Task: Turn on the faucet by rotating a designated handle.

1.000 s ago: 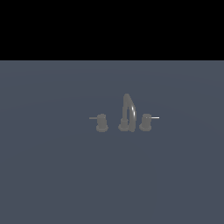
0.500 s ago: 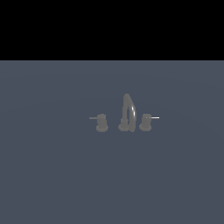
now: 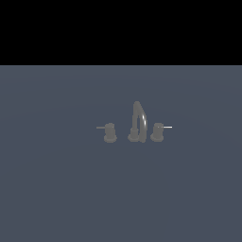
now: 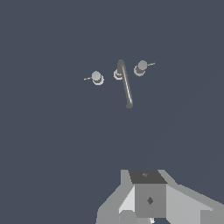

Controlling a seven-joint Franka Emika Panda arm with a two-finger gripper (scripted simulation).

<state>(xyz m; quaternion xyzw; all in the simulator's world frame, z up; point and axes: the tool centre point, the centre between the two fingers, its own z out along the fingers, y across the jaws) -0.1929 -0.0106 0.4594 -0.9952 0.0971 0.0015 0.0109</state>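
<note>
The faucet [image 3: 137,124] is a small dull-grey set on a flat blue-grey surface, with a tall arched spout between two short knobs. The designated handle [image 3: 158,132] is the knob on the exterior view's right, with a thin bright whitish lever pointing right. The twin knob [image 3: 109,133] on the left has a dull lever. In the wrist view the spout [image 4: 126,85] arcs toward me, with the designated handle [image 4: 140,68] and the twin knob [image 4: 97,78] either side. Only part of my gripper [image 4: 148,203] shows, far from the faucet. Its fingertips are out of frame.
The flat blue-grey surface [image 3: 56,189] spreads all around the faucet. A black band fills the top of the exterior view. My arm does not show in the exterior view.
</note>
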